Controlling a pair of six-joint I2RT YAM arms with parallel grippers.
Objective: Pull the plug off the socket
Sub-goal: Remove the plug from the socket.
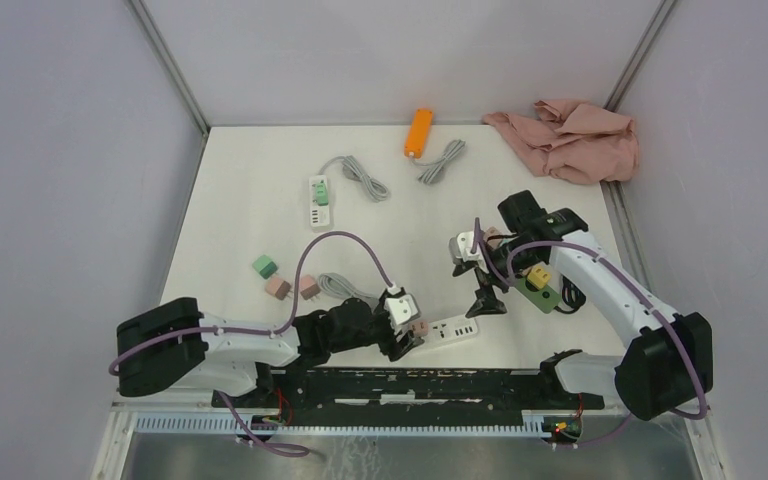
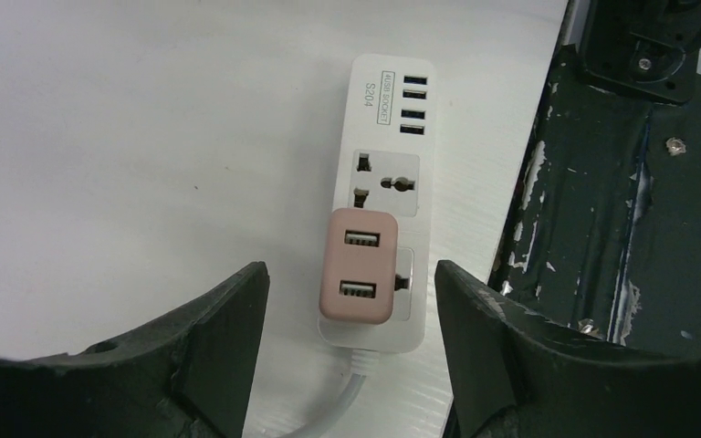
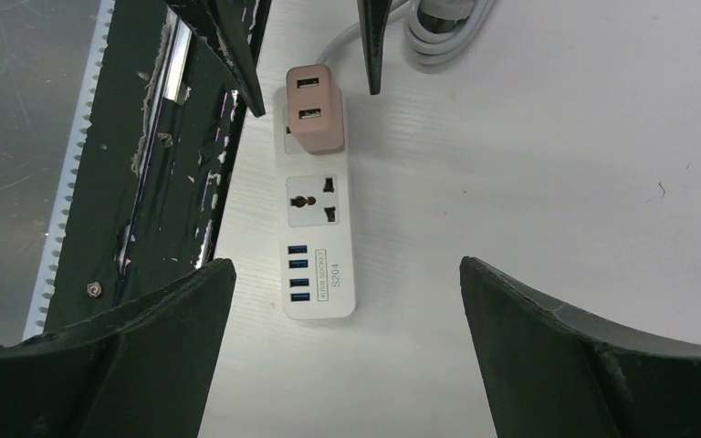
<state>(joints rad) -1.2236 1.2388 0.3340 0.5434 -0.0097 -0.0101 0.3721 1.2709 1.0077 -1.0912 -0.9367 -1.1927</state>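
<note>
A white socket strip point(image 1: 457, 328) lies close to the table's front edge, with a pink two-port plug point(image 1: 420, 328) seated in its cable end. In the left wrist view the plug point(image 2: 358, 266) stands on the socket point(image 2: 385, 137) between my left gripper's point(image 2: 349, 272) fingers, with a gap on each side. That gripper is open and touches nothing. My right gripper point(image 3: 347, 265) hangs open above the socket's point(image 3: 318, 239) USB end. From there I see the plug point(image 3: 310, 111) and the left fingers point(image 3: 237, 55) further along.
The black base rail point(image 1: 410, 385) runs right beside the socket. Also on the table are a green-and-white strip point(image 1: 319, 201), an orange strip point(image 1: 418, 131), a pink cloth point(image 1: 570, 138), a green plug point(image 1: 264, 266), two loose pink plugs point(image 1: 278, 287) and a green strip point(image 1: 540, 288).
</note>
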